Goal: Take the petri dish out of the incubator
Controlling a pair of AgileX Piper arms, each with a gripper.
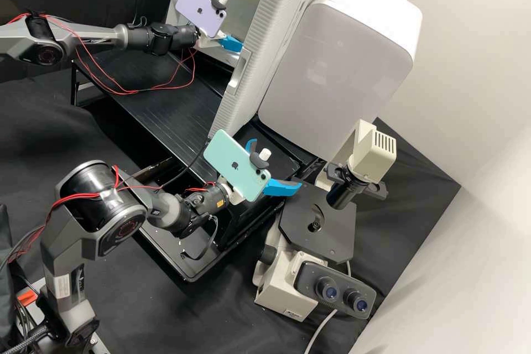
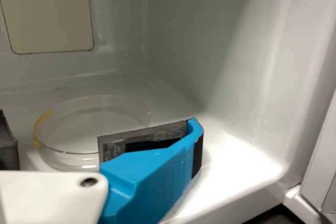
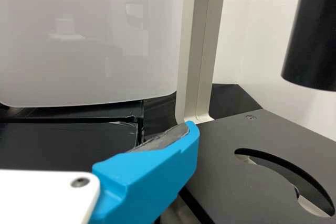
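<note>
Currently reach-to-grasp step, dish not yet held. Right gripper (image 1: 275, 166) released, empty, beside microscope stage (image 1: 316, 227) toward bench's right side. Farther back, left gripper (image 2: 100, 127) inside incubator (image 2: 226, 66), fingers parted. Petri dish (image 2: 65, 129) flat on chamber floor just beyond fingertips. Next move likely: ease forward, pinch rim gently, lift, withdraw level.
</note>
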